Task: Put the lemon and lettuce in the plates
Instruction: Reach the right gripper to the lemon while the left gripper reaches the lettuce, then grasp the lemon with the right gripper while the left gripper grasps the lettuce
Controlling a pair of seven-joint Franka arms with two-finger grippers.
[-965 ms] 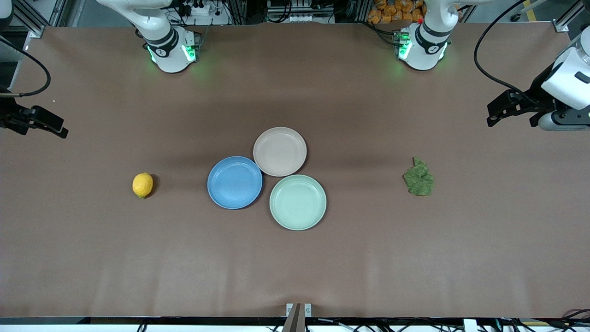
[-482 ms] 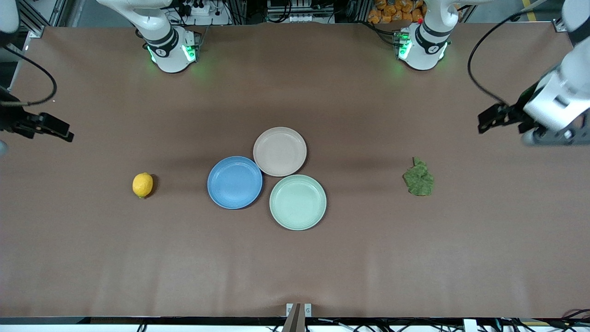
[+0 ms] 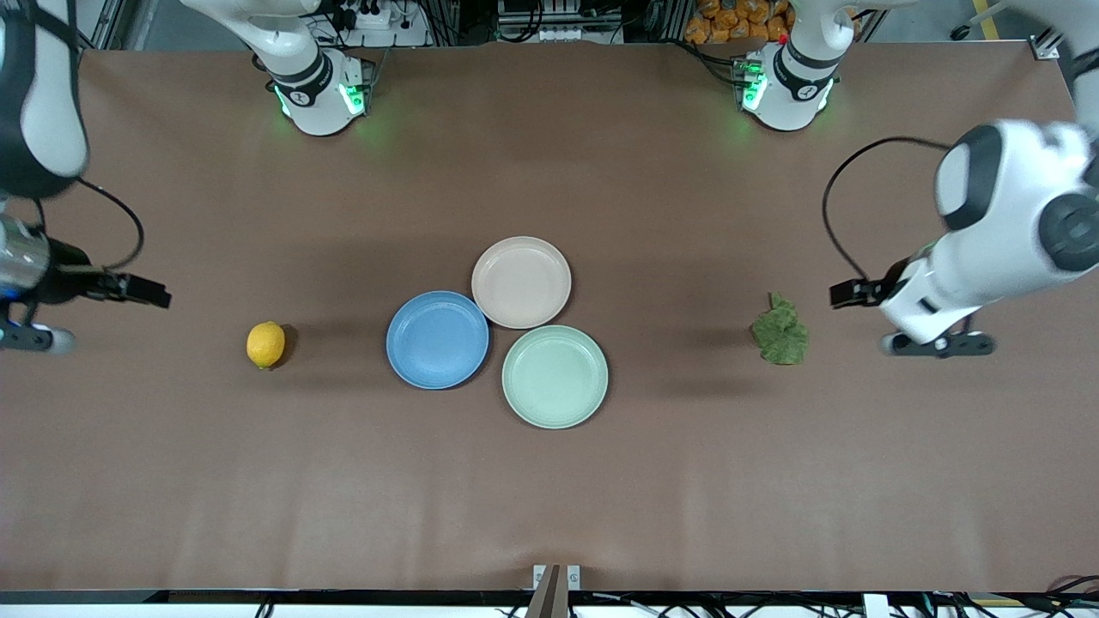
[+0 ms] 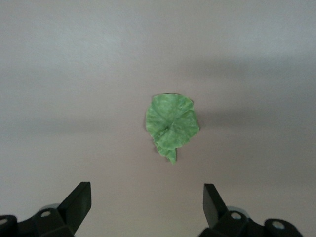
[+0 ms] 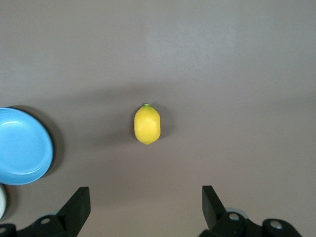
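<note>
The yellow lemon [image 3: 265, 344] lies on the table toward the right arm's end and shows in the right wrist view [image 5: 147, 124]. The green lettuce [image 3: 780, 335] lies flat toward the left arm's end and shows in the left wrist view [image 4: 171, 126]. The blue plate [image 3: 437, 339] and the beige-pink plate [image 3: 521, 281] sit empty mid-table, touching each other. My left gripper [image 3: 846, 293] is open and empty over bare table beside the lettuce [image 4: 146, 207]. My right gripper [image 3: 150, 294] is open and empty over bare table beside the lemon [image 5: 145, 207].
A pale mint green plate [image 3: 555, 376] sits against the blue and beige-pink plates, nearer the front camera. The blue plate's edge [image 5: 22, 146] shows in the right wrist view. The brown table [image 3: 549, 498] stretches wide around the plates.
Both arms have swung in from the table's ends. The left gripper has come close to the lettuce and the right gripper closer to the lemon. The lemon, the lettuce and the plates have not moved.
</note>
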